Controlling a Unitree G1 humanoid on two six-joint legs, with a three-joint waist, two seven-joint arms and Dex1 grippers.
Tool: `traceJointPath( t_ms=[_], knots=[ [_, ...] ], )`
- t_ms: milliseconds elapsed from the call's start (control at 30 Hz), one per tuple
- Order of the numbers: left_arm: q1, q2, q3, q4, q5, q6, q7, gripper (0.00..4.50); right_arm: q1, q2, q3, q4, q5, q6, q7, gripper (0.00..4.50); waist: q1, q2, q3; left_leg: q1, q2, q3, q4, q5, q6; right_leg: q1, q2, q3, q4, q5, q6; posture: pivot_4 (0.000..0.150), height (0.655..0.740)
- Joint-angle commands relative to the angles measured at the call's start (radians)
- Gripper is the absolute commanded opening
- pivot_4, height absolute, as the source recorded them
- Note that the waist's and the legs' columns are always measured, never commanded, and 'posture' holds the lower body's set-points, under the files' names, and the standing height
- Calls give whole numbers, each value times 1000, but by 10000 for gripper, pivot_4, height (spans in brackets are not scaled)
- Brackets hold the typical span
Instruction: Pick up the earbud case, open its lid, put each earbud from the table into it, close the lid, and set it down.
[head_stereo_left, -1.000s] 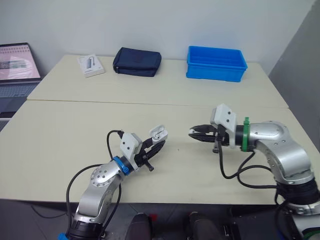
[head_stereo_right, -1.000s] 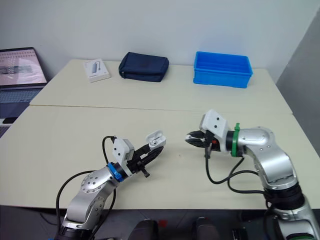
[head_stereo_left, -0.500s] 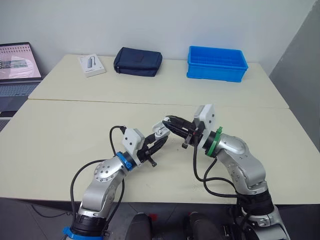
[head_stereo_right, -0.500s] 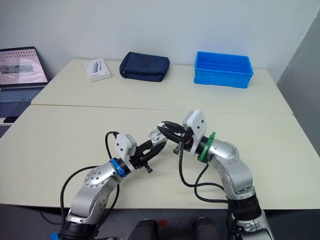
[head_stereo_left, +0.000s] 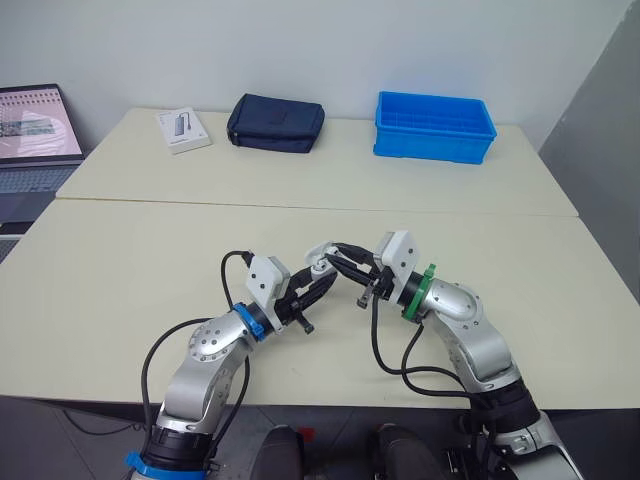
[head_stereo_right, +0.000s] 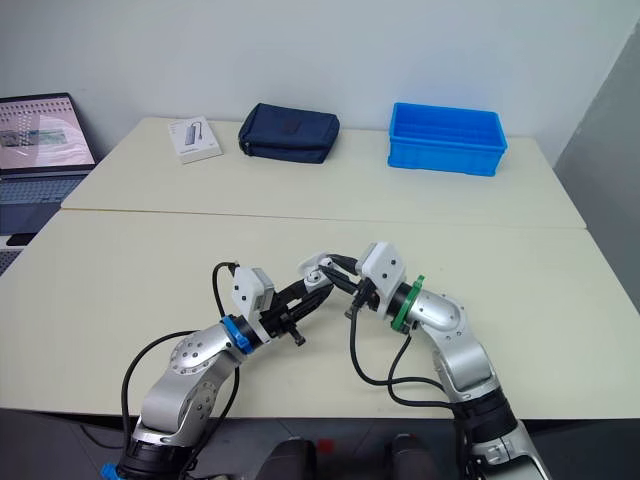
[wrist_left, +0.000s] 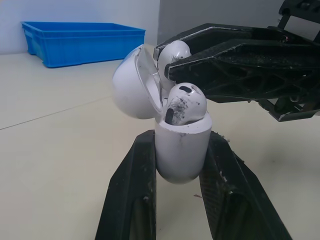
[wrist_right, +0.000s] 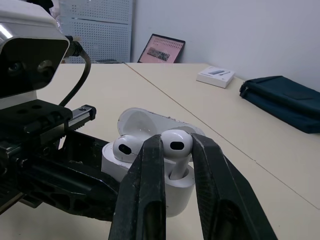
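The white earbud case (wrist_left: 182, 150) is held upright a little above the table, with my left gripper (wrist_left: 181, 137) shut on its body. Its lid (wrist_left: 131, 85) is tipped open. One earbud (wrist_left: 185, 102) sits in the nearer slot. My right gripper (wrist_right: 176, 146) is shut on the second earbud (wrist_right: 176, 141), holding it over the free slot with its stem partly inside the case (wrist_right: 111, 162). In the eye views the two grippers meet at the case (head_stereo_left: 320, 266) near the table's middle front.
Along the far table stand a blue bin (head_stereo_left: 433, 125), a dark pouch (head_stereo_left: 275, 122) and a small white box (head_stereo_left: 182, 129). A laptop (head_stereo_left: 35, 130) sits off the left edge. A seam joins the two tables (head_stereo_left: 150, 205).
My right gripper has swung in from the right side of the table to the case, carrying the second earbud. The left gripper has kept hold of the open case, shifting only slightly.
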Motion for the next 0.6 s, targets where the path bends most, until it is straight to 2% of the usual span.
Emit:
traceJointPath(
  t_ms=[33,167,400,600],
  knots=[
    [-13,2,12,-26,-15,-10,-3,7915,4,-8,22,5,-35,-38,-11,4035,0,0,0,0,0,0,0,0,0,0,0,0,0,0,0,1500,7400],
    [-14,1,12,-26,-14,-11,-4,7915,17,-3,23,-17,1,-26,2,4035,0,0,0,0,0,0,0,0,0,0,0,0,0,0,0,1500,7400],
    [-17,4,14,-18,-12,-14,-9,7915,32,-30,13,-96,41,23,26,28040,1,0,0,0,0,0,0,0,0,0,0,0,0,0,0,1500,7400],
    [-15,7,15,-10,-13,-13,-16,7915,73,-139,-101,-261,144,141,49,28372,3,0,0,0,0,0,0,0,0,0,-1,0,0,0,0,1500,7400]
  ],
)
